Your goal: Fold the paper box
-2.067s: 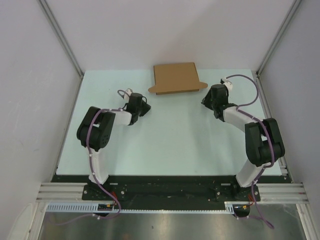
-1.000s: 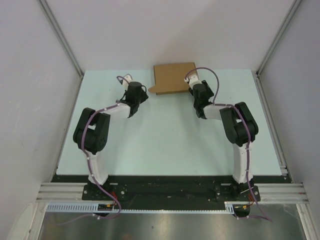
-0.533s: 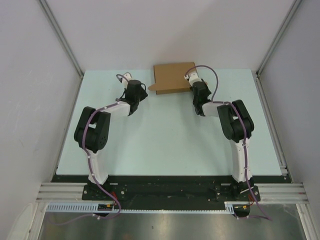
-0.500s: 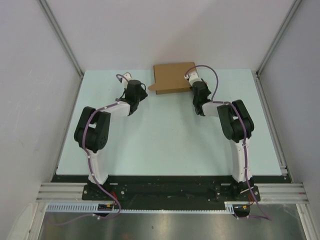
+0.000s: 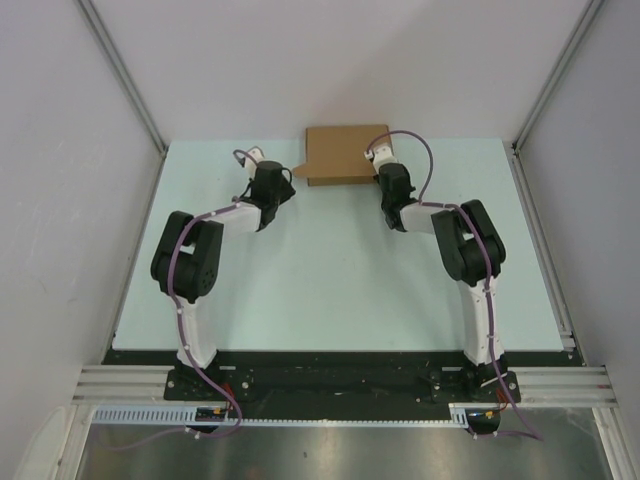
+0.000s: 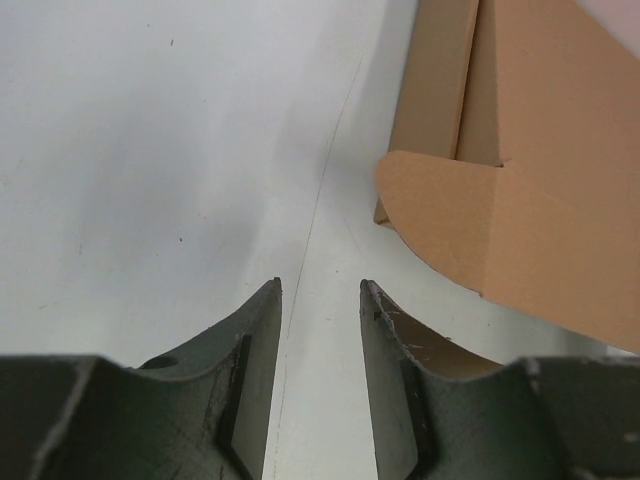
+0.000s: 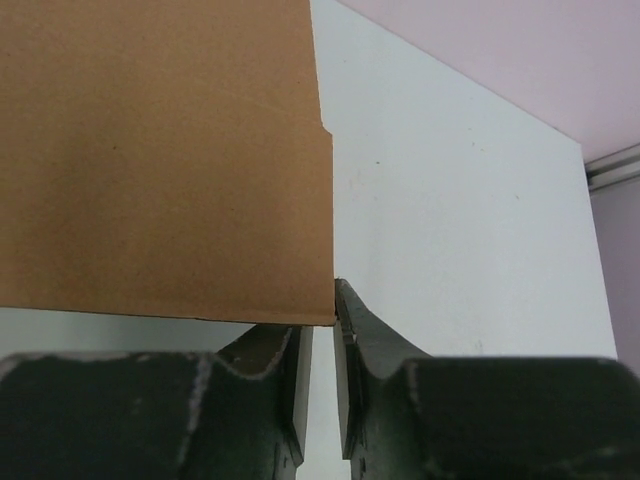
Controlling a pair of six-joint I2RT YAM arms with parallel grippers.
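Observation:
The paper box is a shallow brown cardboard box at the far middle of the table. Its rounded left flap lies just ahead and to the right of my left gripper, which is open over bare table. My left gripper stops short of that flap. At the box's right edge, my right gripper has its jaws drawn close, with only a slim gap between them. In the right wrist view the near right corner of the box covers the left fingertip and meets the right fingertip of the right gripper.
The pale green table is walled by white panels on the left, back and right, with metal posts at the far corners. The box lies close to the back wall.
My right gripper has slid left onto the box's right edge and narrowed its jaws. The box has shifted slightly and its right flap no longer shows. The left gripper edged toward the left flap.

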